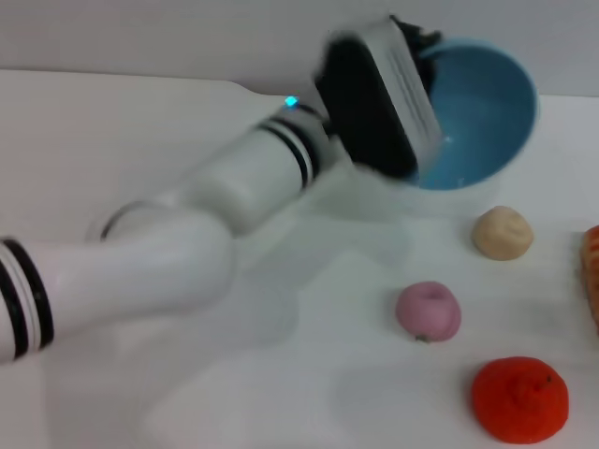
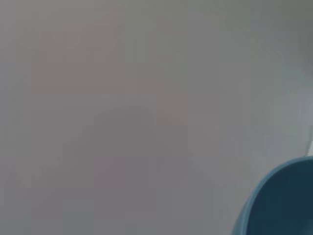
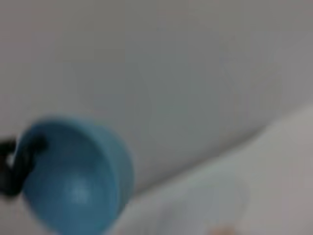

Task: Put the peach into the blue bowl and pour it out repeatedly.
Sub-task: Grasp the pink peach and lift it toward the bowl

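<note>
From the head camera I see my left arm reaching in from the left side across the white surface [image 1: 187, 393], its left hand [image 1: 412, 47] up at the far rim of the blue bowl [image 1: 487, 112]. The bowl is tipped over hard, its open mouth turned toward the camera and slightly down, and its inside looks bare. The hand's black fingers sit at the bowl's upper edge by the dark wrist housing, clamped on the rim so that the bowl hangs tilted above the surface. The peach [image 1: 428, 311] lies out on the surface, nearer to me than the bowl and well apart from it, resting on its own with nothing touching it. A pale beige lumpy ball [image 1: 503, 232] sits between the bowl and the peach, a little to the right, and an orange-red fruit [image 1: 519, 399] lies nearest me on the right. An orange thing I cannot identify is cut off at the right border. My left wrist camera catches only a curved piece of the blue bowl [image 2: 283, 200] against a plain grey background. My right wrist camera shows the blue bowl [image 3: 73, 186] from farther off, mouth toward that camera, with dark fingers [image 3: 19, 164] hooked over its rim. The right hand appears in no view.
</note>
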Controlling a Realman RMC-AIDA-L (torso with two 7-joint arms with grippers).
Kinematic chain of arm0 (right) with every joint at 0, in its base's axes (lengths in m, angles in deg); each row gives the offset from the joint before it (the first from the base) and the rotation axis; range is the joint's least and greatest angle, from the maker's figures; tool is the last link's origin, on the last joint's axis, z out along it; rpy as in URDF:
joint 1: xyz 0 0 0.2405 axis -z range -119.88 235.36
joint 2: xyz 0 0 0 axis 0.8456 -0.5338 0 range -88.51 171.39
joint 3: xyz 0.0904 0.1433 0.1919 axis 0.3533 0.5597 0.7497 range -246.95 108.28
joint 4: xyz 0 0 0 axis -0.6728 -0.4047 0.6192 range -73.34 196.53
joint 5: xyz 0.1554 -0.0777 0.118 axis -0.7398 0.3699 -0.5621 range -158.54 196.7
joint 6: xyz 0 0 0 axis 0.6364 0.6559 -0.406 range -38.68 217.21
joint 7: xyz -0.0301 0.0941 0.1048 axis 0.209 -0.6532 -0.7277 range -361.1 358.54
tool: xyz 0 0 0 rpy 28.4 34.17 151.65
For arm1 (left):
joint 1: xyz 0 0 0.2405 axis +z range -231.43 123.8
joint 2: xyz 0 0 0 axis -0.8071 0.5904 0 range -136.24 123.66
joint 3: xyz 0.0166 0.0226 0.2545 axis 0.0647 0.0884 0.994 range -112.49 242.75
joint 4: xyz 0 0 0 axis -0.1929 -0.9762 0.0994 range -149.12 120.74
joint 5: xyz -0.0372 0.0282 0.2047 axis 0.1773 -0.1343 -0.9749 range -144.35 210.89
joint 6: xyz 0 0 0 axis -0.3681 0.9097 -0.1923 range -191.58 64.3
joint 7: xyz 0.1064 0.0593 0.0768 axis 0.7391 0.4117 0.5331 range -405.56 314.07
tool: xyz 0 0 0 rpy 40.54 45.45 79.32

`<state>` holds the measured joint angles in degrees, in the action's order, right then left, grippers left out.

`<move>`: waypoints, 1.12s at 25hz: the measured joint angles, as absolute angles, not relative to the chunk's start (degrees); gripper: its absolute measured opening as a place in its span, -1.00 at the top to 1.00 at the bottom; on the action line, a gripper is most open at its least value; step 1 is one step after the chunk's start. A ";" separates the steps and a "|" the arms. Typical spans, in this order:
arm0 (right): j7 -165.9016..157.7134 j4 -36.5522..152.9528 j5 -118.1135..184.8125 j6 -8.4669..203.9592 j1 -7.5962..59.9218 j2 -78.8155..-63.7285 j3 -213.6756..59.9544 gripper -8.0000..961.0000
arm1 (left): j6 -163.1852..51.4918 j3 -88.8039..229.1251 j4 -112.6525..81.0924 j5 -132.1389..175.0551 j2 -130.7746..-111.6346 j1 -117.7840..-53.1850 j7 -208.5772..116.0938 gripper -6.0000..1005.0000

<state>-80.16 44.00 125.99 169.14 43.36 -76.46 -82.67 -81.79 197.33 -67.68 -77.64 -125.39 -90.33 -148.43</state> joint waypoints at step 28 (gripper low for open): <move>-95.48 56.58 145.22 150.29 23.83 -77.29 -86.49 -0.55 | -68.26 188.12 -63.28 -53.05 -124.93 -91.12 -150.60 0.99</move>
